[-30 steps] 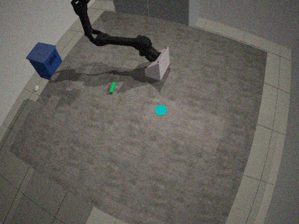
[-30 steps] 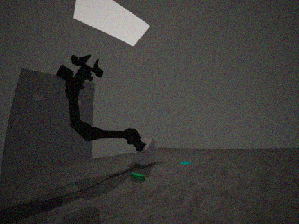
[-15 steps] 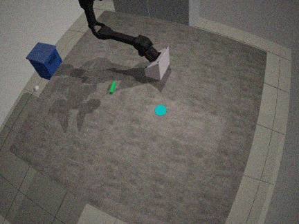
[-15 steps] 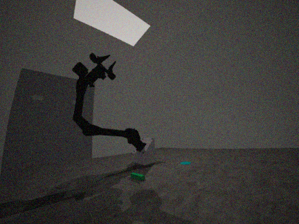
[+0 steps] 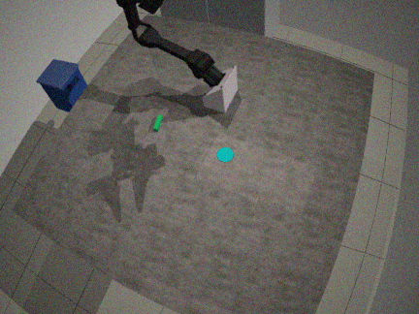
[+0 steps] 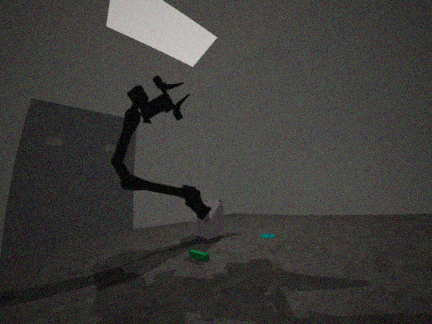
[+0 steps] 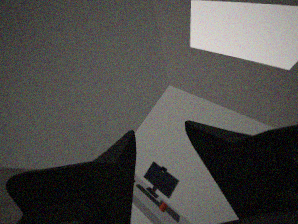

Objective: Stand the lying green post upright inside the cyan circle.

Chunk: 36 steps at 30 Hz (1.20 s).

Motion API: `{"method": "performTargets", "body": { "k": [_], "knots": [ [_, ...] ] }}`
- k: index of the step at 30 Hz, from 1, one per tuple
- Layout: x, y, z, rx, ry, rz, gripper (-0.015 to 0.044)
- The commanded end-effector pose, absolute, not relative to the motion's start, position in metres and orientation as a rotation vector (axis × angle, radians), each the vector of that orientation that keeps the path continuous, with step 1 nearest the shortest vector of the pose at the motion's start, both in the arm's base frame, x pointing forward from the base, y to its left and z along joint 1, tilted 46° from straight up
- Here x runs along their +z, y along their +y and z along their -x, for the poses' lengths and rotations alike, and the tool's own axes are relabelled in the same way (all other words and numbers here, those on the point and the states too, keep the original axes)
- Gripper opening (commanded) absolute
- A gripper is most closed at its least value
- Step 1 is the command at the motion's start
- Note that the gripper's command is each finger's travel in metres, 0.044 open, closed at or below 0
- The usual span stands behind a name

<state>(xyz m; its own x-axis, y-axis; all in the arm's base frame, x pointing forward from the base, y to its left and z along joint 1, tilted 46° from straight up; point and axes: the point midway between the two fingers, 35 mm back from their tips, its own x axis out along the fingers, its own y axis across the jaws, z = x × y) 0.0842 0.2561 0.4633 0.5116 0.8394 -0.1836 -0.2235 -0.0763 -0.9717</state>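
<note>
The black six-joint arm (image 5: 167, 45) is cut off by the top view's upper edge; its gripper lies outside that view. In the wrist view, both dark fingers run off the lower edge.

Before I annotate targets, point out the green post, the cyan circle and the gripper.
green post (image 5: 157, 122), top view, middle of its side.
cyan circle (image 5: 225, 154), top view, its centre.
gripper (image 6: 183, 92), exterior view, between the fingertips.
</note>
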Motion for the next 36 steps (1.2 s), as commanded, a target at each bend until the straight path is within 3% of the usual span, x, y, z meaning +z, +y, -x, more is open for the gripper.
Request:
{"method": "performTargets", "body": {
  "k": [1,18,36],
  "knots": [
    [0.44,0.26,-0.104,0.947,-0.45,1.397,0.0233],
    [0.355,0.238,-0.184,0.773,0.098,1.402,0.0233],
    [0.275,0.168,-0.248,0.475,0.63,1.3,0.0233]
  ]
}}
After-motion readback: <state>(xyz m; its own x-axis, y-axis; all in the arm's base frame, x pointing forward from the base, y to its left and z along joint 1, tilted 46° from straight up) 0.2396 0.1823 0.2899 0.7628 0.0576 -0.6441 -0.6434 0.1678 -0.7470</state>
